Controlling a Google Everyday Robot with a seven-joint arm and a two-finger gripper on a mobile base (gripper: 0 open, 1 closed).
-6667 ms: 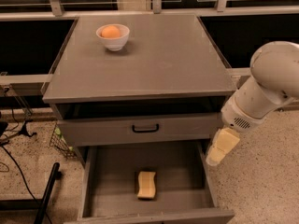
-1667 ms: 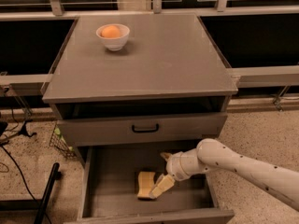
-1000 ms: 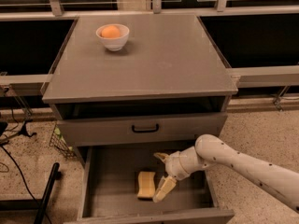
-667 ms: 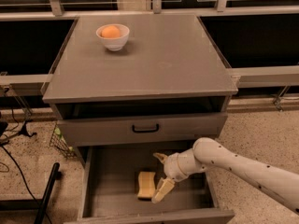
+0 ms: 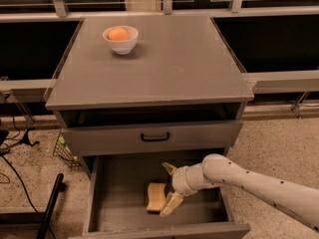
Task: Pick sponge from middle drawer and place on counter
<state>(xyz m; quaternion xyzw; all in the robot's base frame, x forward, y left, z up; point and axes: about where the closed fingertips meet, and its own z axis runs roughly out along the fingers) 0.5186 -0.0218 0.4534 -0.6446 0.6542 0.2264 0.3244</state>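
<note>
The pale-yellow sponge (image 5: 156, 197) lies flat on the grey floor of the open middle drawer (image 5: 119, 198), near its centre. My gripper (image 5: 169, 186) is down inside the drawer just to the right of the sponge, on the end of the white arm that reaches in from the lower right. Its two cream fingers are spread apart, and the lower fingertip (image 5: 171, 204) sits against the sponge's right edge. The sponge is not between the fingers. The counter (image 5: 169, 63) is the grey top slab above.
A white bowl (image 5: 120, 40) holding an orange ball (image 5: 118, 33) stands at the counter's back left. The upper drawer front with a black bar handle (image 5: 155, 137) overhangs the back of the open drawer. A black pole (image 5: 50, 208) and cables lie on the floor at the left.
The gripper has come down into the drawer from outside it at the right and edged slightly left and lower beside the sponge. The sponge has not moved.
</note>
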